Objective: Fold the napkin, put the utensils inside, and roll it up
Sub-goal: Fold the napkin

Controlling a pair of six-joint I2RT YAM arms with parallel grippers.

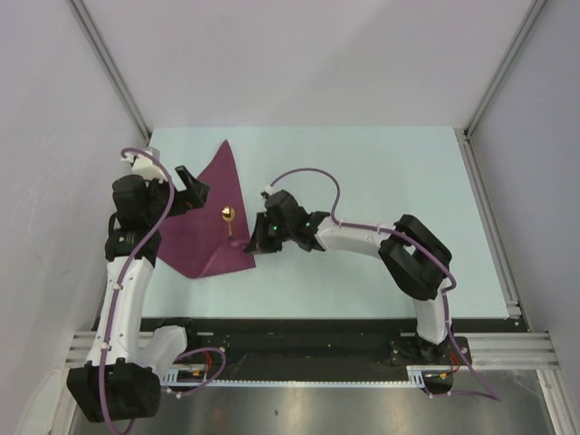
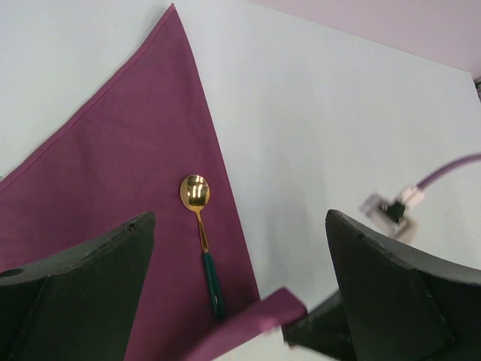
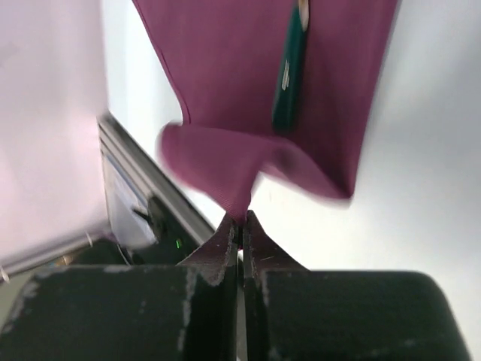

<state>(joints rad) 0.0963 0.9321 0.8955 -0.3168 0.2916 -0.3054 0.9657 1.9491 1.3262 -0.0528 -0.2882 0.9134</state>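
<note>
The magenta napkin [image 1: 210, 217] lies folded into a triangle on the table's left side, its point toward the back. On it rests a small spoon [image 1: 227, 218] with a gold bowl [image 2: 195, 189] and a dark green handle [image 2: 212, 282], parallel to the cloth's right edge. My right gripper [image 1: 256, 243] is shut on a flap from the napkin's near side and lifts it off the table, so the cloth curls up. My left gripper [image 1: 190, 190] hovers wide open above the napkin's left part, with nothing between its fingers [image 2: 83, 289].
The pale table [image 1: 390, 181] stretches to the right and back. A metal frame rail [image 1: 489, 208] runs along the right edge. The right arm's purple cable [image 1: 313, 177] arcs above the table's middle.
</note>
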